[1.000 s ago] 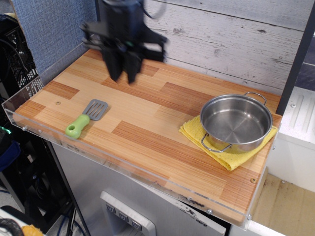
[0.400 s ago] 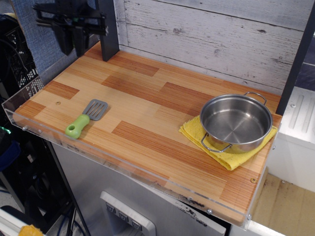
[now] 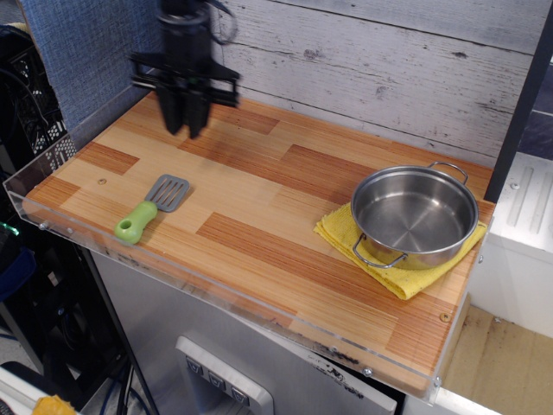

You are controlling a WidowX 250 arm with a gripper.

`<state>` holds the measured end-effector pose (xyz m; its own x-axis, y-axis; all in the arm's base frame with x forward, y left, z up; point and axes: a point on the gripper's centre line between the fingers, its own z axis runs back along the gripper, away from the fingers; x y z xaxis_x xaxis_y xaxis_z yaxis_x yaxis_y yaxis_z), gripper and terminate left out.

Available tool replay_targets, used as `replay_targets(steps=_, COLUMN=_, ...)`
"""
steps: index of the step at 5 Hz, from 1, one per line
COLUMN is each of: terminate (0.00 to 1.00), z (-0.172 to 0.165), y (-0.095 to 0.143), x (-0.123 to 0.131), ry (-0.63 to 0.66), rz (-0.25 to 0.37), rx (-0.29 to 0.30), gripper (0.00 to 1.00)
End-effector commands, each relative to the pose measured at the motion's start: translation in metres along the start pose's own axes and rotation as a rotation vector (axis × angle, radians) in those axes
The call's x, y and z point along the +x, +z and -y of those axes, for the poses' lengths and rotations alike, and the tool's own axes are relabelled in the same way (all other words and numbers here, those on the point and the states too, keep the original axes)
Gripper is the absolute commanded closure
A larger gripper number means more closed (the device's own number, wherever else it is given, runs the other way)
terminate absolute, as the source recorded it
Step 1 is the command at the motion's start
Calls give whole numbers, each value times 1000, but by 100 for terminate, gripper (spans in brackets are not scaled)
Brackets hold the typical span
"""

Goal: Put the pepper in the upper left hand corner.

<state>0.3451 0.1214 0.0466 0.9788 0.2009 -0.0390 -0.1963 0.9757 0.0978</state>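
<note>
While the black gripper (image 3: 184,121) hangs above the far left part of the wooden tabletop (image 3: 259,216), its outline is smeared by blur, and its two dark fingers (image 3: 174,111) point straight down and lie close together; whether they are fully closed or pinch something thin cannot be told from this view. No pepper can be made out anywhere on the board or between the fingertips, so its location cannot be stated. The upper left hand corner (image 3: 160,99) sits just behind and to the left of the gripper, bounded by the blue-grey panel (image 3: 86,52) on the left and the whitewashed planks (image 3: 371,69) at the back; part of that corner is hidden by the arm. Nearer the front left edge lies a spatula (image 3: 151,207) with a green handle and a grey slotted blade, flat on the wood, blade pointing toward the back, well apart from the gripper. On the right side a steel pot (image 3: 415,216) with two wire handles stands upright on a folded yellow cloth (image 3: 389,268), the cloth showing beyond the pot at the front and left. A clear plastic lip (image 3: 216,298) runs along the front and left edges of the board.
</note>
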Motion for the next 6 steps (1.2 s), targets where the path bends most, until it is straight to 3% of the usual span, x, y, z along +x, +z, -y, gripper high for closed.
replay_targets(steps=1, terminate=0, z=-2, y=-7, x=10, ry=16, rz=6, rx=2, gripper=100)
replay_targets(steps=3, terminate=0, z=-10, y=-18, x=7, ry=55, rz=-20, rx=18, gripper=100)
replay_targets(steps=4, terminate=0, z=-9, y=-12, x=2, ry=66, rz=-24, rx=4, gripper=0)
replay_targets(steps=5, terminate=0, z=-3, y=11, x=-6, ry=51, rz=32, rx=-5, gripper=0)
replay_targets(steps=6, terminate=0, z=4, y=56, x=-27, ry=64, rz=145, rx=-20, gripper=0)
